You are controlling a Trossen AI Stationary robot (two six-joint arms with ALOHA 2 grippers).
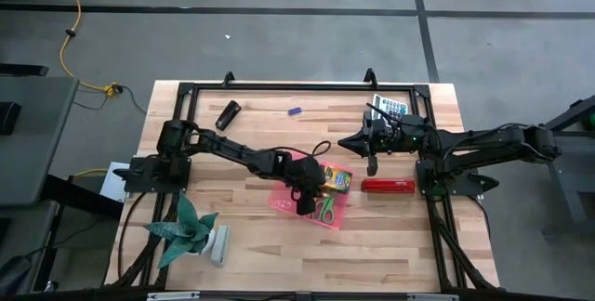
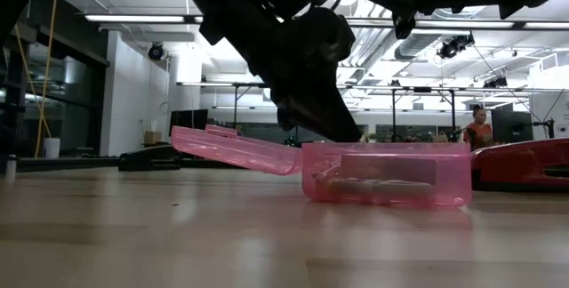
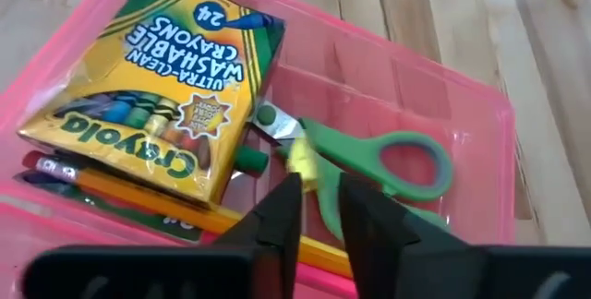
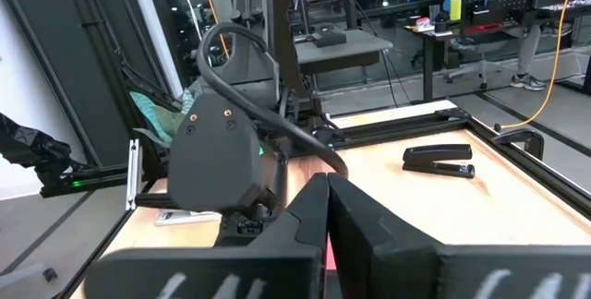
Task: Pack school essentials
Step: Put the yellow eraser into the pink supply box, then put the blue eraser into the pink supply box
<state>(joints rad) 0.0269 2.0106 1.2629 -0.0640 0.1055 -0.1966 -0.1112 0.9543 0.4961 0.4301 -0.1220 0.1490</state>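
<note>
An open pink plastic case [image 1: 279, 199] lies mid-table, its lid [image 2: 233, 146] folded out flat. Inside are a yellow-green crayon box [image 3: 157, 77], green-handled scissors [image 3: 388, 156] and a yellow pencil [image 3: 138, 196] under the crayon box. My left gripper [image 3: 319, 181] slants down into the case, its fingers a narrow gap apart, tips right at a small yellow piece [image 3: 303, 156] lying by the scissors' pivot. My right gripper [image 1: 372, 165] hangs shut above the table to the case's right, holding nothing. My left gripper's fingertips [image 3: 288, 188] stand just short of the small yellow piece's near end [image 3: 305, 172], coming slanting down from the table's left. The piece rests on the scissors inside the case. I cannot tell whether the fingers touch it.
A red stapler [image 1: 388, 186] lies right of the case, under the right arm. At the far side are a calculator [image 1: 389, 109], a black stapler [image 1: 228, 113] and a small blue eraser [image 1: 294, 111]. A green plant figure [image 1: 191, 231] stands near left.
</note>
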